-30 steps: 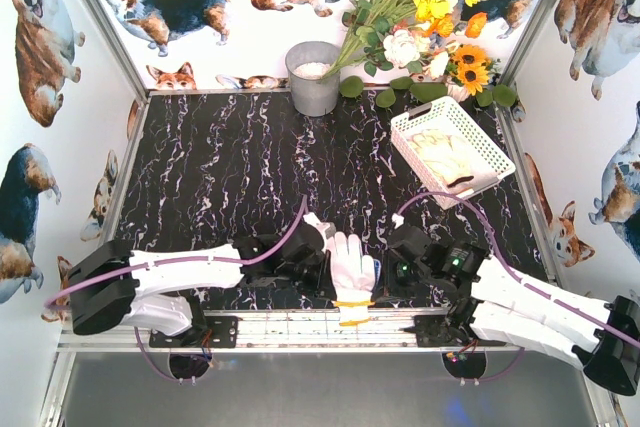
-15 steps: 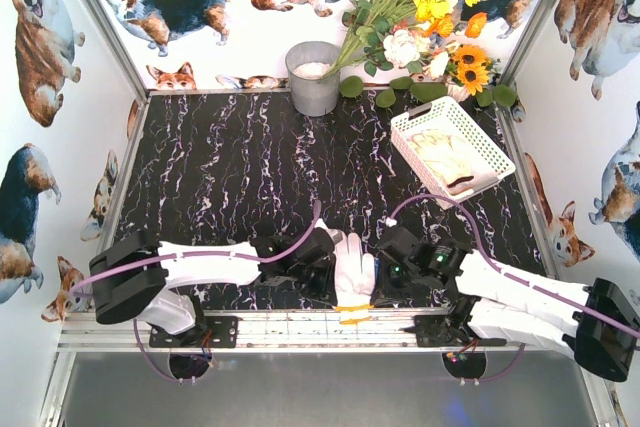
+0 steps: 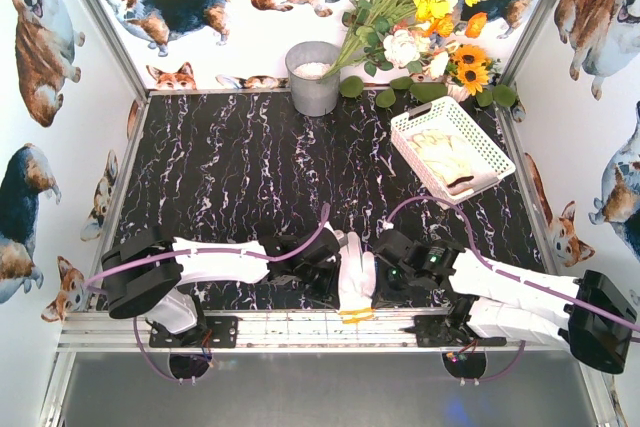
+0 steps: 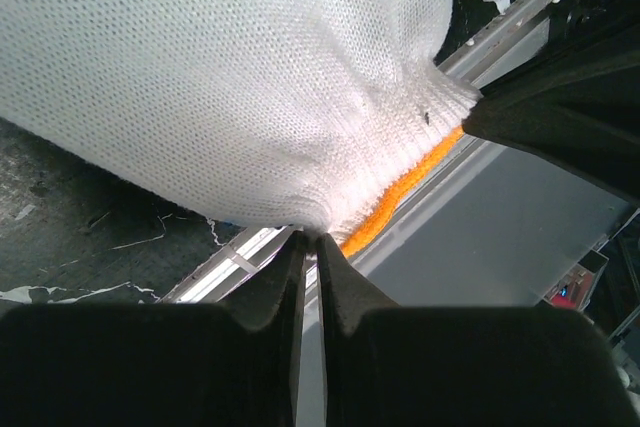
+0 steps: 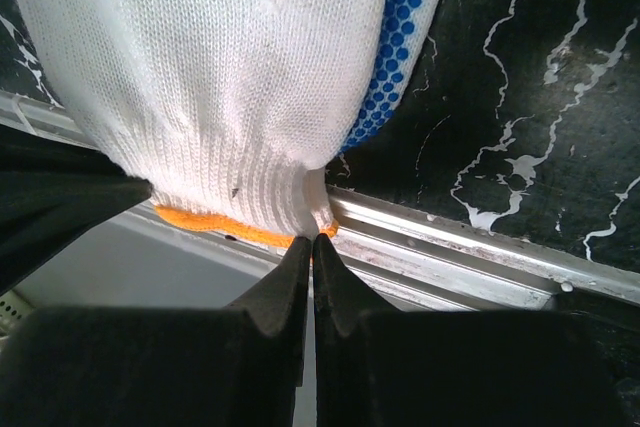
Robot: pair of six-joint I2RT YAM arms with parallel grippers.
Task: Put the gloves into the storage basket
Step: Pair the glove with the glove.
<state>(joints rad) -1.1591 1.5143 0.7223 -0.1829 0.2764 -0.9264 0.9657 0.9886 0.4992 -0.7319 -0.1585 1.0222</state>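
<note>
Top external view: a white knit glove is noted at the near edge of the table, its cuff draped over the metal rail, flanked by the left gripper and right gripper. Well apart, at far right, the storage basket is seen with cream gloves lying inside. Left wrist view: the left gripper is recorded closed, the glove pinched at its ribbed cuff beside the orange trim. Right wrist view: the right gripper is likewise closed on the cuff's other corner; a blue-dotted side is glimpsed under the glove.
</note>
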